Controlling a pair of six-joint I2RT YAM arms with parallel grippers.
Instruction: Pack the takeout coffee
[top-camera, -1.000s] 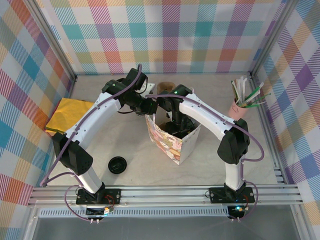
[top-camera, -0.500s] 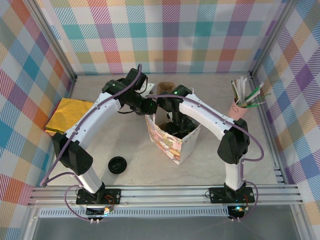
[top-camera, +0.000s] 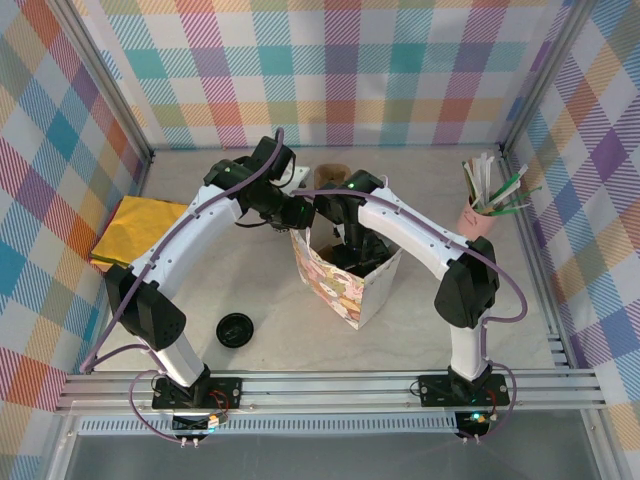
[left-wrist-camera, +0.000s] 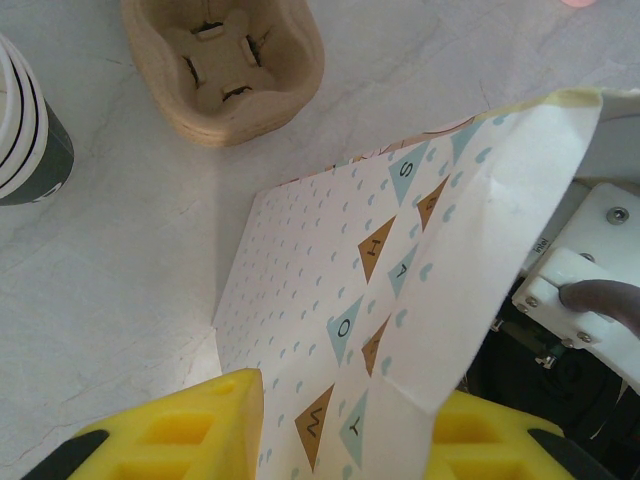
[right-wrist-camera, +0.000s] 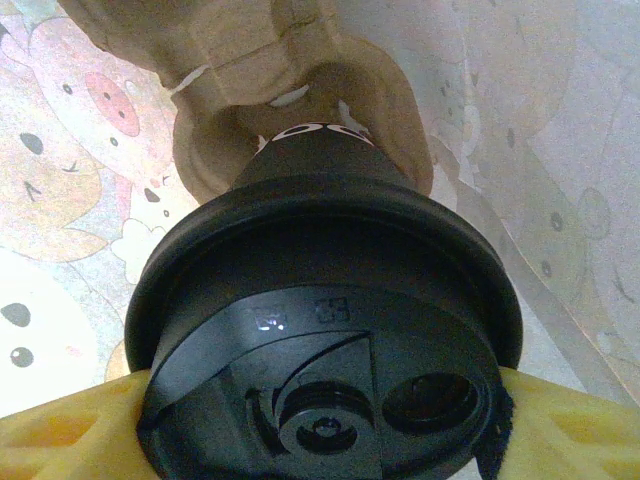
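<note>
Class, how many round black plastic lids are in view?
2. One round black plastic lid lies loose on the table, front left; the other lid tops the paper cup inside the patterned paper bag. More may be hidden.

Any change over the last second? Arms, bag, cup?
Nothing visibly changed. Both arms hold the same pose: the left fingers straddle the paper bag at its rim, and the right fingers stay clamped on the takeout coffee inside the bag, its base in the cardboard carrier. The loose black lid lies where it was.
</note>
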